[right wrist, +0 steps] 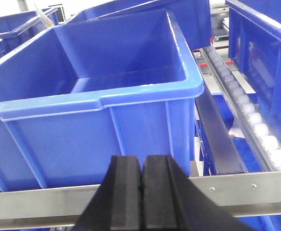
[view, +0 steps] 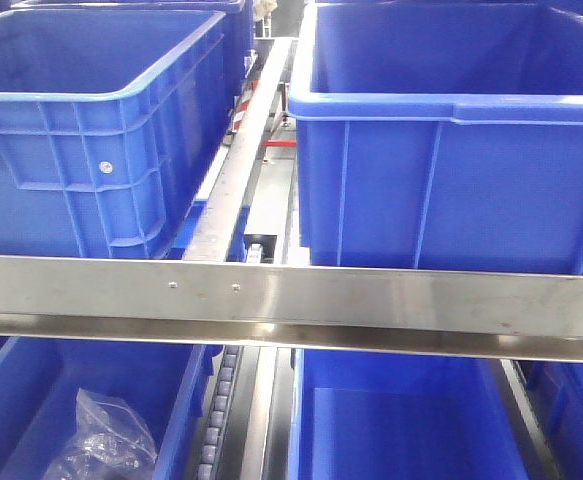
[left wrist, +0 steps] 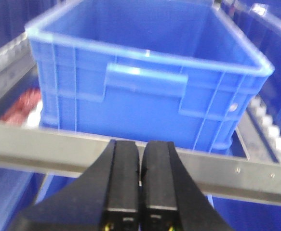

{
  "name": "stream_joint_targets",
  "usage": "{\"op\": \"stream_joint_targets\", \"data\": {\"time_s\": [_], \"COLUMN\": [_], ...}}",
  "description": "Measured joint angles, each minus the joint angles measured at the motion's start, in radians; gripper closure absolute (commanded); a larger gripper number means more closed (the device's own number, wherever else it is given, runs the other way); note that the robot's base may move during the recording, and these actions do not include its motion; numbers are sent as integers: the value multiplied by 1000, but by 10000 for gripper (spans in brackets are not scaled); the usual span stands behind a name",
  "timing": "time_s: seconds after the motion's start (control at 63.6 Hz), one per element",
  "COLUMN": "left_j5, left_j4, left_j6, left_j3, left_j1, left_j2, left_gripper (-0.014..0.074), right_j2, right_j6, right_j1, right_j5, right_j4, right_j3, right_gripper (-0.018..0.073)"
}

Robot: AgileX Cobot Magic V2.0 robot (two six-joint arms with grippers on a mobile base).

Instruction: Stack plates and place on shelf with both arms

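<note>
No plate shows in any view. The shelf's brushed steel front rail (view: pixel 301 300) with two small screws runs across the front view. It also shows in the left wrist view (left wrist: pixel 48 151) and the right wrist view (right wrist: pixel 256 190). My left gripper (left wrist: pixel 141 149) is shut and empty, its tips over the rail in front of a blue crate (left wrist: pixel 145 82). My right gripper (right wrist: pixel 141 166) is shut and empty, its tips in front of another blue crate (right wrist: pixel 97 96). Neither arm shows in the front view.
Two blue crates (view: pixel 81 130) (view: pixel 451 140) stand on the shelf level behind the rail, with a roller track (view: pixel 241 170) between them. Lower crates sit beneath; the left one holds a clear plastic bag (view: pixel 106 440). White rollers (right wrist: pixel 256 130) line the right side.
</note>
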Motion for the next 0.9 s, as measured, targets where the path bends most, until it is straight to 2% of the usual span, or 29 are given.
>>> {"op": "stream_joint_targets", "data": {"time_s": [0.535,0.629,0.677,0.787,0.897], "left_j5": [34,34,29,13,-6], "left_j4": [3,-25,-58,-177,-210], "left_j6": [0,0,32,177,234], "left_j3": [0,0,0,0,0], "left_j1": [0,0,0,0,0], "left_j2": [-26,-26,-26,-26,-26], "left_gripper": [500,500,500,500,500], "right_j2": [0,0,0,0,0], "right_j6": [0,0,0,0,0], "right_j1": [0,0,0,0,0], "right_j5": [2,2,2,2,2], "right_j4": [0,0,0,0,0], "right_j3": [0,0,0,0,0], "right_gripper": [511,511,511,511,511]}}
